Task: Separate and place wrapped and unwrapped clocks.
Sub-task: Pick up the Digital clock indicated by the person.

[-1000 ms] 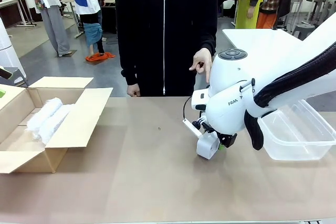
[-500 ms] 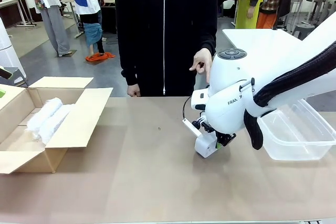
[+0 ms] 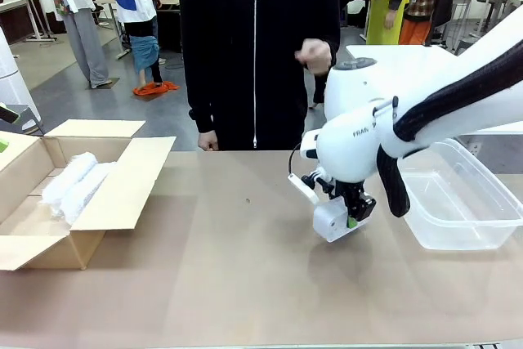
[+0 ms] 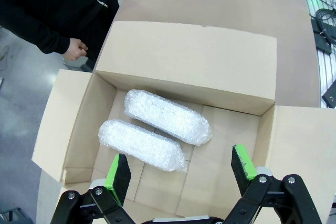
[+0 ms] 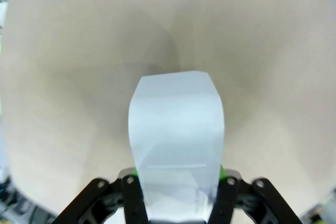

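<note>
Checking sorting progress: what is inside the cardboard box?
Two bubble-wrapped bundles lie side by side on the floor of the box. Bare cardboard around them. The near corners are covered by the left gripper.

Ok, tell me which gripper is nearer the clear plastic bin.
Right. The right gripper holds the white clock just beside the bin; the left gripper hovers over the cardboard box.

Front overview; two close wrist views

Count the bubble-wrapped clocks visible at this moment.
2. Both lie side by side on the floor of the open cardboard box: one bubble-wrapped clock nearer the far wall, the other beside it. Nothing suggests more hidden.
</note>
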### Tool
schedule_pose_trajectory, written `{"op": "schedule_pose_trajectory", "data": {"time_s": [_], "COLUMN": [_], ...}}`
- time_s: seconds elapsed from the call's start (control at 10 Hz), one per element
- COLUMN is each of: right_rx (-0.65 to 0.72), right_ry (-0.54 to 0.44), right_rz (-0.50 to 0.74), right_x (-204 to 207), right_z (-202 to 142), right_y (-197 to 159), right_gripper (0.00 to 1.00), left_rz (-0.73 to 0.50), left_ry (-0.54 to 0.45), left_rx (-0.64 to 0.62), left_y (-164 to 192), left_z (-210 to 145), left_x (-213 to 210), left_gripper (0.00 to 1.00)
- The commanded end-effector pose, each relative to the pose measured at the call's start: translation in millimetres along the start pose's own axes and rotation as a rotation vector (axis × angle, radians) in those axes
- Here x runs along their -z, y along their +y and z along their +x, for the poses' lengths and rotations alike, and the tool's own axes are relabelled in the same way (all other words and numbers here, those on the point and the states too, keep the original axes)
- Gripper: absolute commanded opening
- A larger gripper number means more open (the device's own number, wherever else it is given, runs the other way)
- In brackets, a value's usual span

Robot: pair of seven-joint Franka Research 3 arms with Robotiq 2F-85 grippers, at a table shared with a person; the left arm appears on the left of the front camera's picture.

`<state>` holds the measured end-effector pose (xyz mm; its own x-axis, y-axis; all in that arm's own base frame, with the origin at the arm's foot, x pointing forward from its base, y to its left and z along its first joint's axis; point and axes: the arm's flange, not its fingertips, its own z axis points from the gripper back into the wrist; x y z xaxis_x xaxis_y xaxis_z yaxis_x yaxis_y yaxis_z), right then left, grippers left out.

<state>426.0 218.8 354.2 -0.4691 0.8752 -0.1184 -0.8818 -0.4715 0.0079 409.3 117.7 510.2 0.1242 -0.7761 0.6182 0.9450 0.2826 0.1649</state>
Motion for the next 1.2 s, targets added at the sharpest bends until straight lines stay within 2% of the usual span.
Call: {"op": "schedule_pose_trajectory", "data": {"time_s": [0.0, 0.1, 0.2, 0.3, 0.4, 0.5, 0.7, 0.8, 0.9, 1.0, 1.1], "right_rx": [0.075, 0.095, 0.127, 0.149, 0.184, 0.214, 0.269, 0.297, 0.315, 0.342, 0.35], "right_ry": [-0.014, -0.014, -0.008, -0.007, -0.002, 0.0, 0.005, 0.012, 0.011, 0.016, 0.016], "right_rz": [0.049, 0.055, 0.06, 0.059, 0.051, 0.039, 0.022, 0.02, 0.006, 0.001, -0.001], "right_x": [-27, -37, -49, -57, -71, -83, -111, -123, -134, -143, -147], "right_z": [-5, -9, -14, -15, -19, -20, -21, -20, -20, -21, -20], "right_y": [-3, -4, -4, -4, -5, -5, -8, -11, -12, -13, -15], "right_gripper": [0.31, 0.11, 0.31, 0.0, 0.11, 0.0, 0.0, 0.31, 0.31, 0.11, 0.31], "left_rz": [0.004, 0.004, 0.004, 0.004, 0.004, 0.004, 0.004, 0.004, 0.004, 0.004, 0.004], "left_ry": [-0.017, -0.017, -0.017, -0.017, -0.017, -0.017, -0.017, -0.017, -0.017, -0.017, -0.017], "left_rx": [0.011, 0.011, 0.011, 0.011, 0.011, 0.011, 0.011, 0.011, 0.011, 0.011, 0.011], "left_y": [1, 1, 1, 1, 1, 1, 1, 1, 1, 1, 1], "left_z": [-2, -2, -2, -2, -2, -2, -2, -2, -2, -2, -2], "left_x": [0, 0, 0, 0, 0, 0, 0, 0, 0, 0, 0], "left_gripper": [1.0, 1.0, 1.0, 1.0, 1.0, 1.0, 1.0, 1.0, 1.0, 1.0, 1.0]}}
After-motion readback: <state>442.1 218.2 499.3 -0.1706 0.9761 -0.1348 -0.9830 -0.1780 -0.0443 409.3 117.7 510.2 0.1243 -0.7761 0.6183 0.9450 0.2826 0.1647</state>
